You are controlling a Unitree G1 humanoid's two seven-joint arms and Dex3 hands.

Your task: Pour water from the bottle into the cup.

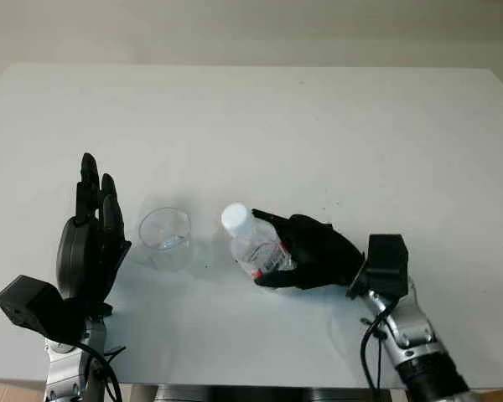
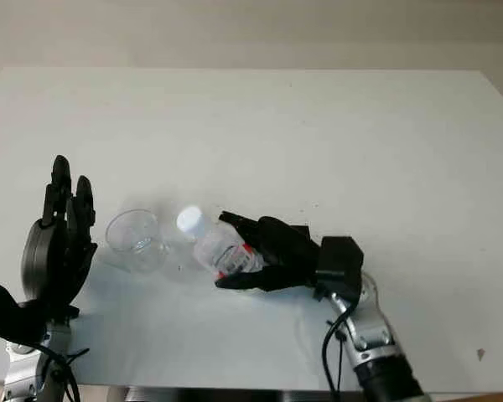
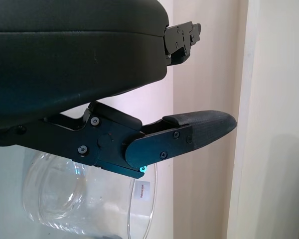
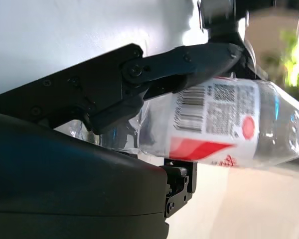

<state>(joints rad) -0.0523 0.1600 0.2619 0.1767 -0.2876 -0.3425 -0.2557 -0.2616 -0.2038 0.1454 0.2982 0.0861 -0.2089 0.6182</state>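
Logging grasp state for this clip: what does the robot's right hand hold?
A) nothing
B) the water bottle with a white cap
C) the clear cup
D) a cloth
B: the right hand is wrapped around the bottle, whose white cap is still on, beside the cup.

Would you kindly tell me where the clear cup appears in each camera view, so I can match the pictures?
Left eye view: cup, between the left hand and the bottle.
Right eye view: cup, left of centre.
Left wrist view: cup, behind the fingers.
Right wrist view: not in it.
Shared landmark: the bottle's white cap.
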